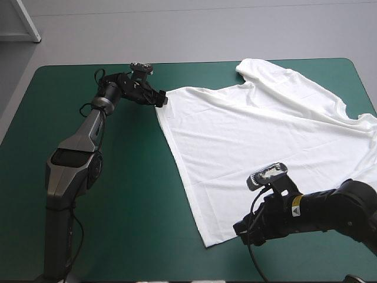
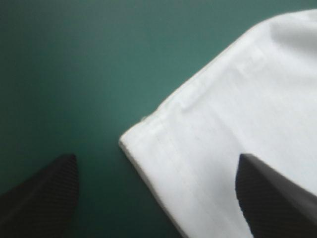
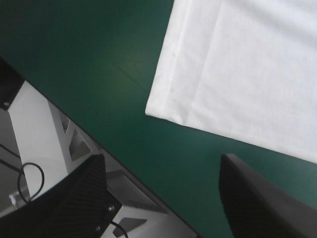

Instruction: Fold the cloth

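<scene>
The white T-shirt (image 1: 265, 147) lies spread flat on the right half of the teal-green cover, hem toward the table's middle, collar and sleeves toward the right edge. My left gripper (image 1: 161, 100) sits low at the hem's far corner. In the left wrist view that gripper (image 2: 156, 158) is open, the corner of the T-shirt (image 2: 223, 124) lying between its fingers, one finger (image 2: 267, 193) over the cloth. My right gripper (image 1: 240, 229) hovers by the hem's near corner. Its own view shows the right gripper (image 3: 162, 157) open, the T-shirt's (image 3: 247, 64) corner just ahead of it, not between the fingers.
Bare teal-green cover (image 1: 135, 206) fills the table's left half. The table's near edge (image 3: 106, 148) runs close beside my right gripper. The T-shirt's sleeve reaches the table's right edge (image 1: 371, 121).
</scene>
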Tool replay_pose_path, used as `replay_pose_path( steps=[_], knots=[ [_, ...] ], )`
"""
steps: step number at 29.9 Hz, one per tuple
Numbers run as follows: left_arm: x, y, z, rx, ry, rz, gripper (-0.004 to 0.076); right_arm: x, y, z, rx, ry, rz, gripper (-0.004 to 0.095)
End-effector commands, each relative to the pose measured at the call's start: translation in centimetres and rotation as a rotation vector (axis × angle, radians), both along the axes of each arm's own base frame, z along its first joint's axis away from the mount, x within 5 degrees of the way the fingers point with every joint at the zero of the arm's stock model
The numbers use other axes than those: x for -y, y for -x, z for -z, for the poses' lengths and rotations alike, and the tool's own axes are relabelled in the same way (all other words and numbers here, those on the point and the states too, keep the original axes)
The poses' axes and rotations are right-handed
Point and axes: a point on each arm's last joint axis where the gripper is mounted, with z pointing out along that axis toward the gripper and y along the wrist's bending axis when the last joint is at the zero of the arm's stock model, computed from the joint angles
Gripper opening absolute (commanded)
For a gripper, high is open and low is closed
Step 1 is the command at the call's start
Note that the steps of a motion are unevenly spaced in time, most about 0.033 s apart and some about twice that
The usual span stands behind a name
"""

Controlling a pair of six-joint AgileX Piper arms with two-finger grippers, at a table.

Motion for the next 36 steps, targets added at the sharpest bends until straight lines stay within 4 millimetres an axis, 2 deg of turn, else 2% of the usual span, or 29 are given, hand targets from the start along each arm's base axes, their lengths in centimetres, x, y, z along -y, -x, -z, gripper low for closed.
replay_pose_path(
  steps=[1, 6, 11, 15, 21, 28, 36],
  knots=[
    [0.3, 0.5, -5.0, 0.117, 0.051, -0.005, 0.0493, -1.6, 0.4, -0.2, 0.043, 0.007, -0.073, 0.0588],
    [1.0, 0.4, -4.1, 0.101, 0.047, 0.009, 0.0344, -3.6, 1.1, 1.2, 0.054, 0.122, -0.138, 0.0588],
    [2.1, 0.5, -2.2, 0.051, 0.022, 0.040, 0.0213, -4.6, 1.7, 1.5, 0.074, 0.146, -0.131, 0.0588],
    [2.1, 0.6, -1.6, 0.046, -0.040, 0.078, 0.0025, -4.7, 1.7, 1.5, 0.065, 0.138, -0.110, 0.0588],
    [1.2, 0.3, -2.5, 0.075, -0.166, 0.070, 0.0022, -5.9, 0.6, 3.0, 0.097, 0.227, -0.144, 0.0588],
    [0.7, 0.2, -5.7, 0.157, -0.195, 0.023, 0.0022, -8.5, -0.7, 6.4, 0.049, 0.345, -0.183, 0.0588],
    [0.8, 0.2, -6.2, 0.163, -0.176, 0.020, 0.0022, -12.2, 0.0, 8.1, 0.104, 0.298, -0.274, 0.0588]
  ],
)
